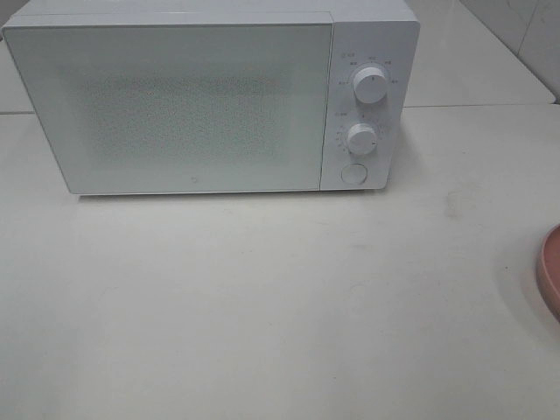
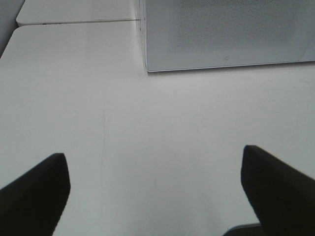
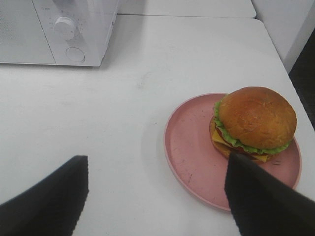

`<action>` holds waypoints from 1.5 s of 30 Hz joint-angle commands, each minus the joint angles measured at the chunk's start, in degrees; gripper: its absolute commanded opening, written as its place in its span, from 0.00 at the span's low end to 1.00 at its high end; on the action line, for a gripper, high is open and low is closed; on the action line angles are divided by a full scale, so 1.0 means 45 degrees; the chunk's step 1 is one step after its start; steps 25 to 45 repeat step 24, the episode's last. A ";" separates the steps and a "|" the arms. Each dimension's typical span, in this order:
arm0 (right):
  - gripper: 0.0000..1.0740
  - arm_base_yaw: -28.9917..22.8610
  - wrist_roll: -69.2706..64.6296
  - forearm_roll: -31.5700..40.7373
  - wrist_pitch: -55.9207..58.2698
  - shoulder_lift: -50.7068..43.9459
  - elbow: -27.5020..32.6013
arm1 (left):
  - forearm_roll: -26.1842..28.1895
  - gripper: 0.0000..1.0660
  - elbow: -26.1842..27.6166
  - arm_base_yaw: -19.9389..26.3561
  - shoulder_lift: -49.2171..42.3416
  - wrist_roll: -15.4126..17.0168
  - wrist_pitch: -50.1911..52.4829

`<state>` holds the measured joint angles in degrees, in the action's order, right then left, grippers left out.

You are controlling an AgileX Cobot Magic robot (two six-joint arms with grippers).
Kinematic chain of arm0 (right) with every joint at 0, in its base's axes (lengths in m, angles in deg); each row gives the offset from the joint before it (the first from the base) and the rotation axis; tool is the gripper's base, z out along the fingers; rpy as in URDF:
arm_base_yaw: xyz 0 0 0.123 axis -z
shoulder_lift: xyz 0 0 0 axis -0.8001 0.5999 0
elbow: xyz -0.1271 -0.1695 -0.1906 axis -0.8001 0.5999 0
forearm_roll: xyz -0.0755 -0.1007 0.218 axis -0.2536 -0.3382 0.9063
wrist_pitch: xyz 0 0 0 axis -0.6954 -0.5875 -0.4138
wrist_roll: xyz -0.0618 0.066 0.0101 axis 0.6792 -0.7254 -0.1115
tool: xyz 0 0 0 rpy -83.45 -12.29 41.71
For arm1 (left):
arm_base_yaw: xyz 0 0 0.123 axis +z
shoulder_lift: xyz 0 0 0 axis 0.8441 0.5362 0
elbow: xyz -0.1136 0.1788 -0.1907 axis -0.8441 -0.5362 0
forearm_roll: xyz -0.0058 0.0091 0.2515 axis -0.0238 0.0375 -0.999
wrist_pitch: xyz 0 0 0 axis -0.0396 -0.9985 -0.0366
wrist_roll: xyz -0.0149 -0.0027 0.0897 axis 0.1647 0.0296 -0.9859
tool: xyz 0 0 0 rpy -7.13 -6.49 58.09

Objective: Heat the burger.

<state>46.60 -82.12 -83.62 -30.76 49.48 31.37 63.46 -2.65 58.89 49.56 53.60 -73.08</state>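
Two end effectors, both spread wide and both empty. Left end effector [image 2: 155, 189] hangs over bare worktop [image 2: 147, 123] in front of the microwave [image 1: 210, 101], fingers well apart, touching nothing. Right end effector [image 3: 157, 194] also has fingers well apart, nothing between them; it hovers near the pink plate [image 3: 192, 152], and one fingertip overlaps the plate edge in the wrist view, contact cannot be confirmed.

The burger [image 3: 255, 123] sits upright on the plate, toward one side of it, on the worktop well off to the right of the microwave. In the high view only a sliver of plate [image 1: 551, 271] shows at the right edge; burger is out of frame there.

Microwave door [image 1: 166, 105] is closed, so judged step: open it first. No handle visible; the round button [image 1: 353, 173] under the two knobs [image 1: 371, 87] likely releases the door, so press it squarely and keep clear of the door swing. Then the right end effector should probably grip the bun gently from the sides, or lift the plate by its rim, keeping it level so the layers don't slide.
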 commanded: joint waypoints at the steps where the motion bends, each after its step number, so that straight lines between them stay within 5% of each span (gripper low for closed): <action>1: 0.70 0.0089 0.0153 0.0013 -0.0153 -0.0382 0.0025 | 0.0013 0.82 -0.0051 0.0000 -0.0318 -0.0038 0.0127; 45: 0.70 0.0089 0.0153 0.0013 -0.0153 -0.0382 0.0025 | 0.0013 0.82 -0.0051 0.0000 -0.0318 -0.0038 0.0127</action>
